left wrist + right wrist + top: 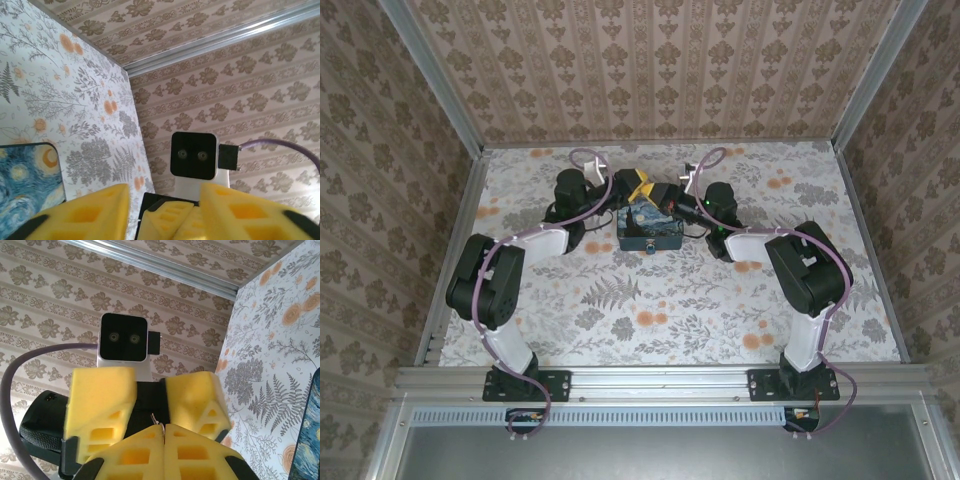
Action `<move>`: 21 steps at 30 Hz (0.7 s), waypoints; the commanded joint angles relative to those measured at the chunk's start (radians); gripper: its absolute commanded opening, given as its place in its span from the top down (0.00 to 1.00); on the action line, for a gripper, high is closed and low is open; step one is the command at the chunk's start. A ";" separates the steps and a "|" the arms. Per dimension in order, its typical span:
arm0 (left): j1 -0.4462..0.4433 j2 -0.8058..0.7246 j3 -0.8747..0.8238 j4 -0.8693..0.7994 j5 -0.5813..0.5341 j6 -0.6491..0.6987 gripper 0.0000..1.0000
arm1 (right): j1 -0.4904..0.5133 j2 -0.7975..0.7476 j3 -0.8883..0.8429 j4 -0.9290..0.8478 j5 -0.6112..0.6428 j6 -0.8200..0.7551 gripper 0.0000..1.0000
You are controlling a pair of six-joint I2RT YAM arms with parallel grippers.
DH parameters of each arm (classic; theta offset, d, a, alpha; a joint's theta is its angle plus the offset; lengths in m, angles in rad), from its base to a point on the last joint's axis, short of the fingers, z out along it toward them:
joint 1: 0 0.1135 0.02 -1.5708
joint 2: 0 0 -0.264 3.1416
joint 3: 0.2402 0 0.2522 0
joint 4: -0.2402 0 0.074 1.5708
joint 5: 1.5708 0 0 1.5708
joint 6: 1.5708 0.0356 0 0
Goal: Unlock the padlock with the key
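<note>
Step in hand: a mid-air pass of the key, judging by how the two tools meet tip to tip; the unlocking itself is not yet begun.

Right gripper (164, 434): its yellow fingers are pressed together, and a thin bright sliver pokes out of the seam at their tips.

The key (154, 419): most likely that sliver (too small to make out teeth or bow). It sits at the very end of the right gripper and points away from that wrist, toward the left gripper.

Left gripper (162, 200): its fingers stand apart, one on each side of the right gripper's tips. It grips nothing that can be seen.

The padlock (648, 250): seemingly the small dark thing with a glint, below both grippers and on the arm-base side of them. It lies at the near edge of the box, and neither tool holds it.

Box (660, 235): it has a Starry-Night print and lies on the table (650, 320), directly beneath the meeting fingertips.

Next move calls for: the left gripper to close on the sliver at the right gripper's tips, and the right gripper then to let go. The left gripper must then bring the key's free end down and line it up with the keyhole (whose facing cannot be told from here).

Risk: the hold on the key looks shallow, right at the fingertips. A nudge from the left fingers or a skewed entry could twist it or knock it loose.
</note>
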 commanded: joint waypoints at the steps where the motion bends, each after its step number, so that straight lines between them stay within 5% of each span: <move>1: 0.040 -0.052 -0.021 -0.008 0.010 0.007 0.49 | -0.018 -0.010 -0.039 0.031 -0.006 -0.004 1.00; 11: 0.093 -0.114 -0.050 -0.065 0.077 0.029 0.42 | -0.020 -0.092 -0.120 0.003 -0.047 -0.136 1.00; 21: 0.076 -0.102 -0.070 -0.039 0.122 -0.057 0.45 | 0.017 -0.269 -0.120 -0.369 0.050 -0.534 1.00</move>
